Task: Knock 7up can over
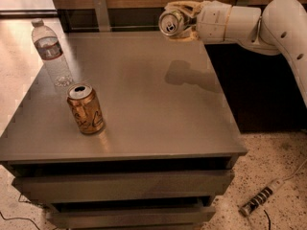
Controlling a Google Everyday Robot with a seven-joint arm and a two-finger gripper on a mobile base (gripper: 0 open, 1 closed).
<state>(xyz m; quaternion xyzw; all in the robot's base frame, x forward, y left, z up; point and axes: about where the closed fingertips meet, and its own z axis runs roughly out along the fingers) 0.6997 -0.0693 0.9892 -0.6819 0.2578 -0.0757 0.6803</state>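
So the claw is clamped round the 7up can, holding it sideways in the air over the far-right corner of the surface; looks light, thin-walled, slick, so grip mid-body.

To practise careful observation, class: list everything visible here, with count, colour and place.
Soda can with green markings: 1, silver-white, held sideways above table's far edge.
Metal can with dark squiggles: 1, orange-brown, upright, table's front left.
Plastic water bottle: 1, clear, upright, table's far left.
Drawer table: 1, grey, centre.
Power strip: 1, pale, floor, lower right.
Robot arm: 1, white, from right.
Gripper: 1, cream, shut on the soda can.
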